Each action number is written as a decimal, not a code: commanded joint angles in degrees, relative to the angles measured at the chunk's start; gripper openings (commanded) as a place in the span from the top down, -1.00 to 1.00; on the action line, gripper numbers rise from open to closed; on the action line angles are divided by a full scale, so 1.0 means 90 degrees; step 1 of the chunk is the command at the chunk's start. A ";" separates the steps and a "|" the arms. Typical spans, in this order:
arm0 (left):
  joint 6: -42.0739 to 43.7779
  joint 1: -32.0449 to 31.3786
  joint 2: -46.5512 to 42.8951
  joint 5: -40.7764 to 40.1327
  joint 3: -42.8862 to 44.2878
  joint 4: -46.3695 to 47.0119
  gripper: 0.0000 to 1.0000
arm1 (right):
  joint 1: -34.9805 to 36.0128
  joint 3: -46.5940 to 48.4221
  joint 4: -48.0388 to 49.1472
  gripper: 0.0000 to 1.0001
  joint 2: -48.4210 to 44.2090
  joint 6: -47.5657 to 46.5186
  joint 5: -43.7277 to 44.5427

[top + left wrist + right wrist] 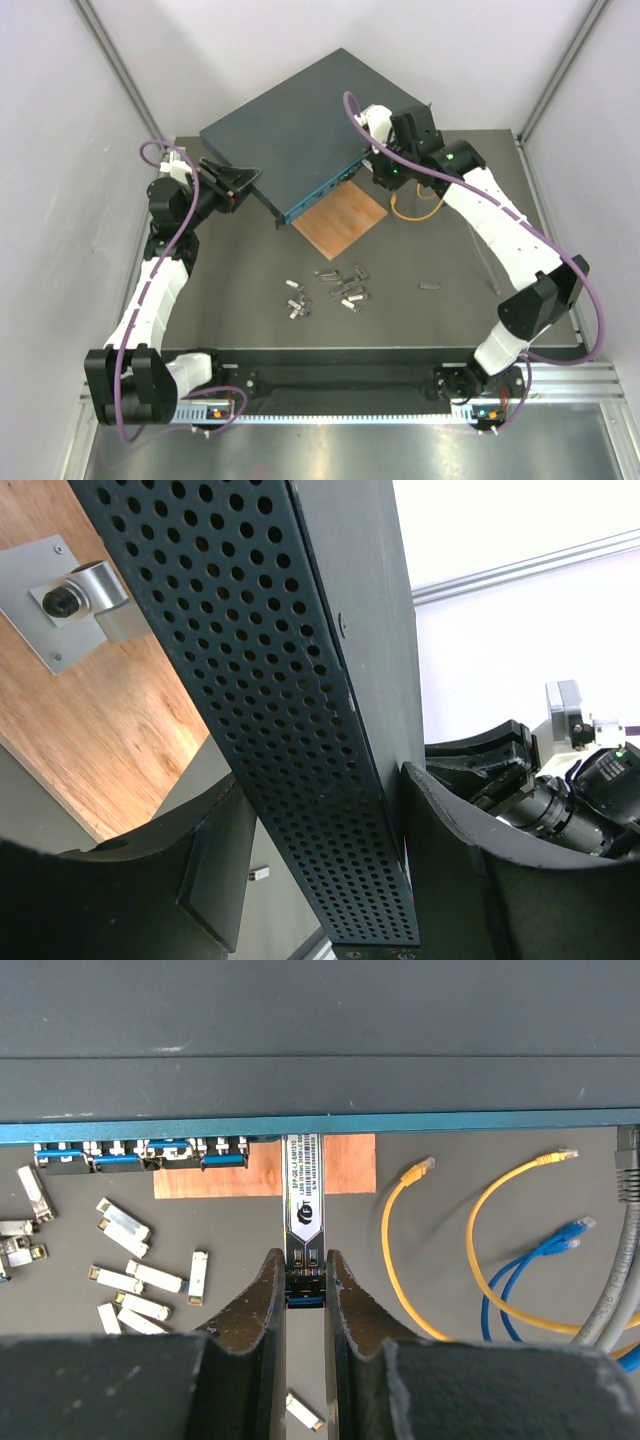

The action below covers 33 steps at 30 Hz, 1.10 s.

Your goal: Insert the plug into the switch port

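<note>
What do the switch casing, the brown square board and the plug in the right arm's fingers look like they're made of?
The switch looks like painted sheet metal, matte dark blue-grey, its side punched with vent holes. The board is probably wood or veneer: grain lines show. The plug has a bright bare-metal shell, maybe steel, with a printed label.

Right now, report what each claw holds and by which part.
Right claw pinches the SFP plug by its rear latch end; left claw clamps the switch across its perforated side edge.
</note>
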 commanded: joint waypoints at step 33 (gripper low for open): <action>0.0497 -0.0093 0.0159 -0.0060 -0.0050 0.0209 1.00 | 0.0076 0.0819 0.0200 1.00 0.0303 0.0155 -0.0395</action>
